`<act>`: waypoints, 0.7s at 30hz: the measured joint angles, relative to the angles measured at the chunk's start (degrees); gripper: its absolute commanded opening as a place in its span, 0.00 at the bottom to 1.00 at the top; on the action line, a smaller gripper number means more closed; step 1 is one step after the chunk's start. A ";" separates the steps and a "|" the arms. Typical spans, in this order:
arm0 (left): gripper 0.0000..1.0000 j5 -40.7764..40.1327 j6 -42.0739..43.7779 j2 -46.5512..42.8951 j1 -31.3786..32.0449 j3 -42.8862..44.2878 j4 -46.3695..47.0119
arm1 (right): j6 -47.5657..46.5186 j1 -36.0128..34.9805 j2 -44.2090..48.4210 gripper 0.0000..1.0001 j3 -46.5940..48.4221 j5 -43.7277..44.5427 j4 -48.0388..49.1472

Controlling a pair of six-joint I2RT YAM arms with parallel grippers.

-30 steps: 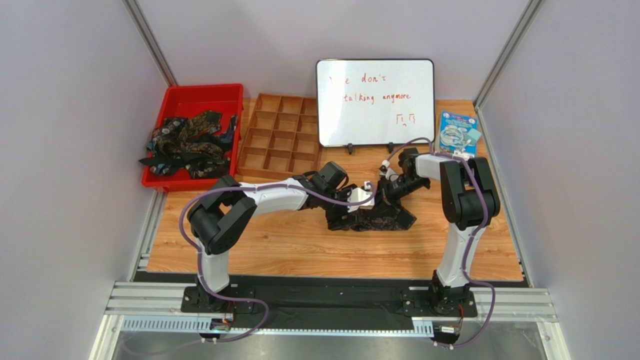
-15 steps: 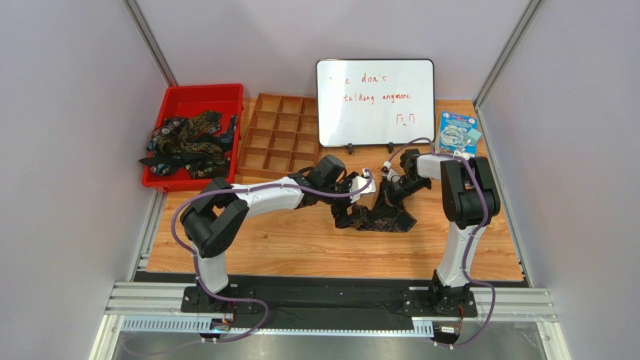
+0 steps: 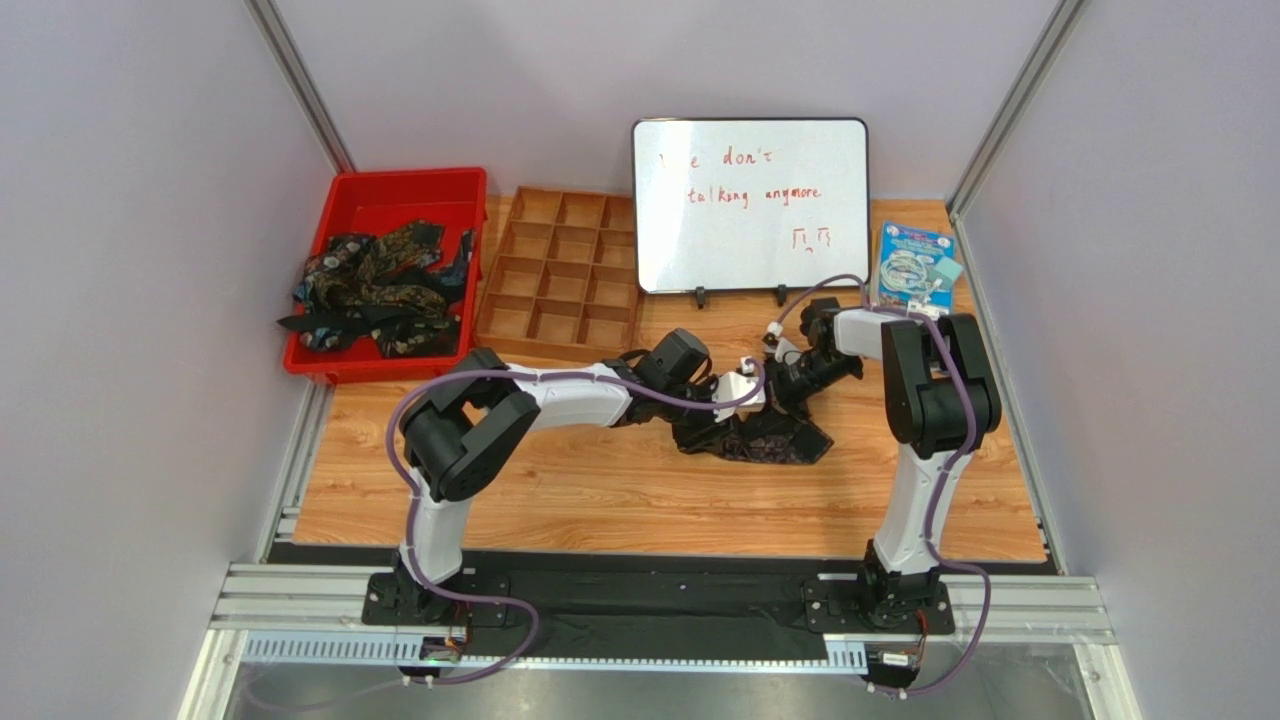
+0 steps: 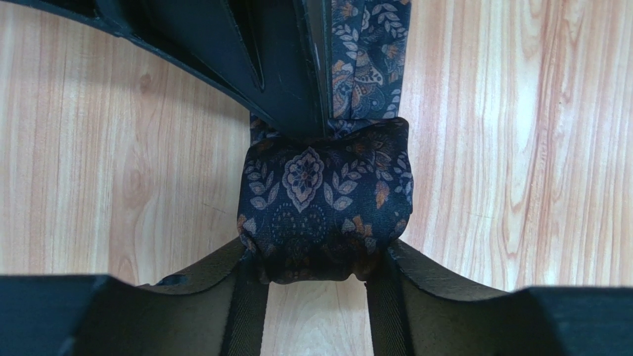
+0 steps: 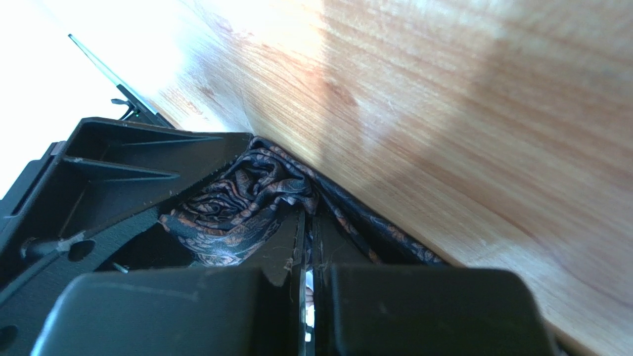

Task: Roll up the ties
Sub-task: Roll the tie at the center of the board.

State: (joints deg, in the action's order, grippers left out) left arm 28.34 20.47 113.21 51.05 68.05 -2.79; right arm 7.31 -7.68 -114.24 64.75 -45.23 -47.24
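Left wrist view alone shows left jaws grasping the rolled tie (image 4: 323, 200); right jaws pinch its tail.

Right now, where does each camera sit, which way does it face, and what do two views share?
Top external: above and behind the robot, facing down at the table; the left gripper and right gripper show, meeting over the tie.
Left wrist: on the left wrist, facing straight down at the tie's rolled end; its own fingers flank the roll.
Right wrist: on the right wrist, low, facing along the tabletop; its shut gripper meets bunched tie.
Shared: all three show that tie.
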 measured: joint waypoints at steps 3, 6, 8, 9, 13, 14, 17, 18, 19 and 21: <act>0.39 -1.31 0.44 0.00 0.42 0.04 -0.22 | -0.17 0.00 0.24 0.00 -0.02 0.26 0.02; 0.38 -2.16 0.83 -0.02 0.70 0.04 -0.46 | -0.81 0.02 0.70 0.22 -0.04 0.66 -0.11; 0.37 -2.80 1.22 -0.15 0.90 0.04 -0.74 | -1.79 0.33 1.31 0.39 0.24 1.44 -0.68; 0.37 -3.19 1.49 -0.22 1.01 0.04 -0.92 | -2.34 0.57 1.64 0.42 0.48 1.73 -1.25; 0.37 -4.70 2.19 -0.63 1.16 -0.04 -1.88 | -4.44 2.36 3.80 0.53 2.36 2.25 -4.39; 0.37 -4.98 2.25 -0.76 1.25 -0.07 -2.21 | -4.70 2.71 4.59 0.54 2.62 2.10 -4.94; 0.37 -5.70 2.43 -0.92 1.40 -0.07 -2.67 | -5.25 3.30 7.23 0.54 2.75 0.90 -6.84; 0.37 -5.90 2.43 -0.92 1.42 -0.04 -2.75 | -5.27 3.23 8.02 0.54 2.75 0.22 -7.56; 0.37 -6.03 2.47 -0.92 1.44 -0.02 -2.80 | -5.25 3.08 8.57 0.55 2.75 -0.37 -7.93; 0.37 -6.19 2.60 -0.92 1.46 0.07 -2.97 | -5.20 2.45 9.25 0.55 2.69 -1.51 -8.26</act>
State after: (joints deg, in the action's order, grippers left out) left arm 22.15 23.07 112.29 52.51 68.12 -5.76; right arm 2.11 -5.23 -104.99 67.44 -46.74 -55.51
